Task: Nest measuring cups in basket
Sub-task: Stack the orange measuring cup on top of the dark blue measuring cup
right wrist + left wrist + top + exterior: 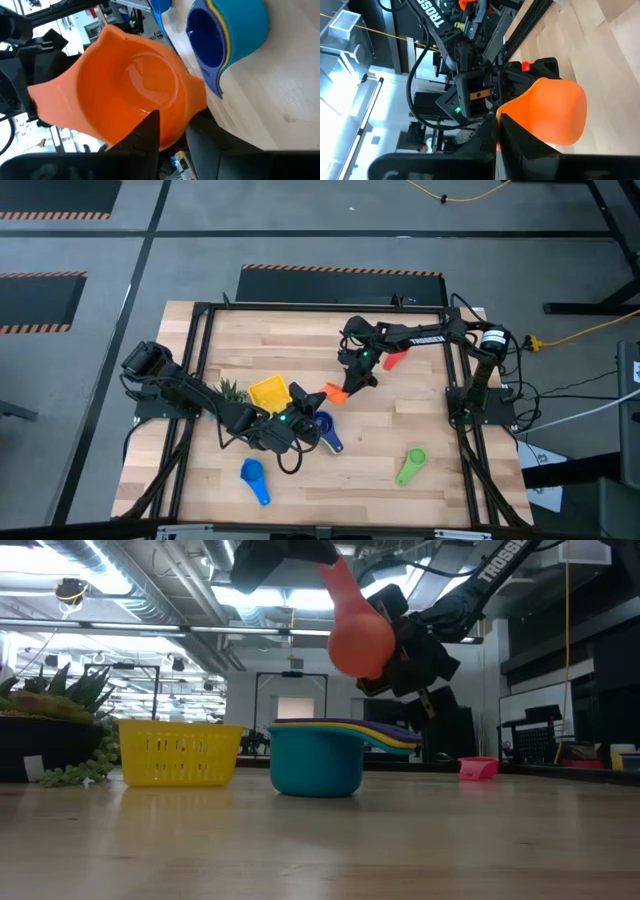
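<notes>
The basket sits on the counter. Left fingers are fully closed on the orange cup's handle. Right fingers pinch its bowl rim, held above the counter beside the nested stack.

Left gripper clamped tight mid-table; right gripper seemingly gripping, raised close by.

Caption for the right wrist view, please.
Both end effectors hold the orange measuring cup in the air beside a nested stack of cups.
</notes>
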`<state>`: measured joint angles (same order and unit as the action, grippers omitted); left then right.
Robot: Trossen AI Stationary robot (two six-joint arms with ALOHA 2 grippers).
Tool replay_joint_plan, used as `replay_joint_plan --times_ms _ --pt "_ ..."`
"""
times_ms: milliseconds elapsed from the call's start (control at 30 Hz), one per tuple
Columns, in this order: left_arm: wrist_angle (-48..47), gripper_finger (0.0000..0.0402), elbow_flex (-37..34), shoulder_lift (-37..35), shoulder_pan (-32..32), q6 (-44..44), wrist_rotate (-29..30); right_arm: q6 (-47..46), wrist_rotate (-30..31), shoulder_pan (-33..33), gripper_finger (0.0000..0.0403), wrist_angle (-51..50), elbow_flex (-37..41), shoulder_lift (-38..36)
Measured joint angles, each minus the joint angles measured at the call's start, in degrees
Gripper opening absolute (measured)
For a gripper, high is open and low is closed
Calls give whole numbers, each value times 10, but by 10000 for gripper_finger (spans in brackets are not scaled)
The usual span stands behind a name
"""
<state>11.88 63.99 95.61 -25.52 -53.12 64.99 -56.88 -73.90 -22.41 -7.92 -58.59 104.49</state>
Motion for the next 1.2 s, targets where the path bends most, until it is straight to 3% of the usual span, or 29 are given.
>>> replay_joint_plan --times_ms 567,967,1200 --pt "-1 0 0 0 0 -2 1 4 -2 1 95 9 0 0" --pt "-3 1 0 0 0 -4 -5 14 18 1 37 9 0 0" --pt "-4 9 0 0 0 -4 -27 20 33 1 31 9 0 0"
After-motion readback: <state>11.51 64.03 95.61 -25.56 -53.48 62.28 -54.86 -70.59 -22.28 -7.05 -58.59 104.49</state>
